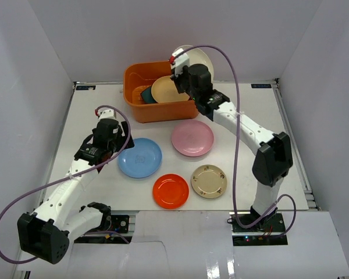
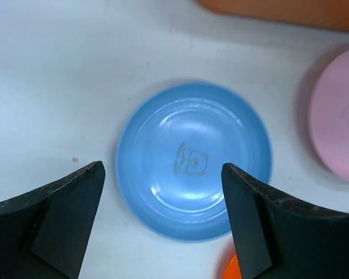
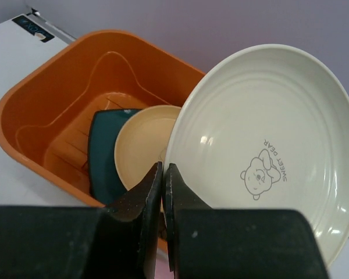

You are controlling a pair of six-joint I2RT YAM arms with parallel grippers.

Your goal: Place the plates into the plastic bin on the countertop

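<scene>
My right gripper (image 3: 163, 168) is shut on the rim of the cream plate (image 3: 267, 145) and holds it tilted above the right end of the orange plastic bin (image 3: 58, 99). The top view shows the gripper (image 1: 183, 72), plate (image 1: 198, 58) and bin (image 1: 136, 107) too. In the bin lie a tan-yellow plate (image 3: 142, 139) and a teal square plate (image 3: 102, 151). My left gripper (image 2: 163, 168) is open, above the left edge of the blue plate (image 2: 192, 160). In the top view it (image 1: 119, 145) sits left of that plate (image 1: 139, 157).
On the white countertop (image 1: 250, 116) lie the pink plate (image 1: 192, 138), the red plate (image 1: 171, 190) and the beige patterned plate (image 1: 209, 181), all in front of the bin. White panels wall the left, back and right sides.
</scene>
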